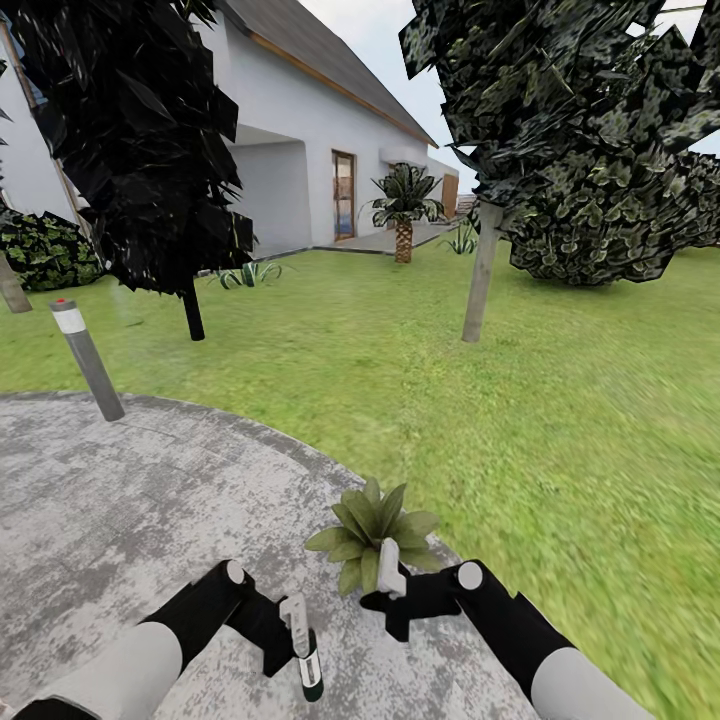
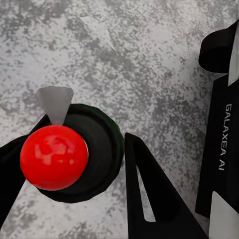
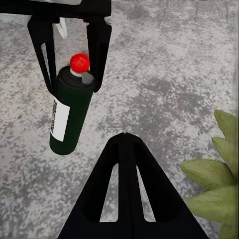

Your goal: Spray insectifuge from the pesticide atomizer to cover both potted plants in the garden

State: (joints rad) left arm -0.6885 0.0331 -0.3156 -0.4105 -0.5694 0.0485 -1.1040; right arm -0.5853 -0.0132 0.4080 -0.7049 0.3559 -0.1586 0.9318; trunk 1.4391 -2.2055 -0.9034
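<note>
The pesticide atomizer [image 1: 309, 662] is a dark green bottle with a white label and a red ball top [image 2: 54, 157]. It hangs low over the grey stone patio [image 1: 120, 500], with my left gripper [image 1: 297, 640] shut around its neck. The right wrist view shows the same atomizer [image 3: 69, 112] between the left gripper's [image 3: 72, 74] black fingers. One potted plant [image 1: 375, 528], a rosette of pointed green leaves, stands at the patio's edge just right of the atomizer. My right gripper [image 1: 390, 580] is shut and empty, right in front of that plant's leaves [image 3: 211, 186].
A grey bollard light [image 1: 87, 357] stands at the patio's far left rim. Green lawn [image 1: 560, 430] stretches ahead and to the right. A thin pale trunk [image 1: 482, 272] and a dark tree [image 1: 190, 300] rise on it. Behind are a white house [image 1: 300, 150], a palm [image 1: 403, 215] and an agave [image 1: 248, 273].
</note>
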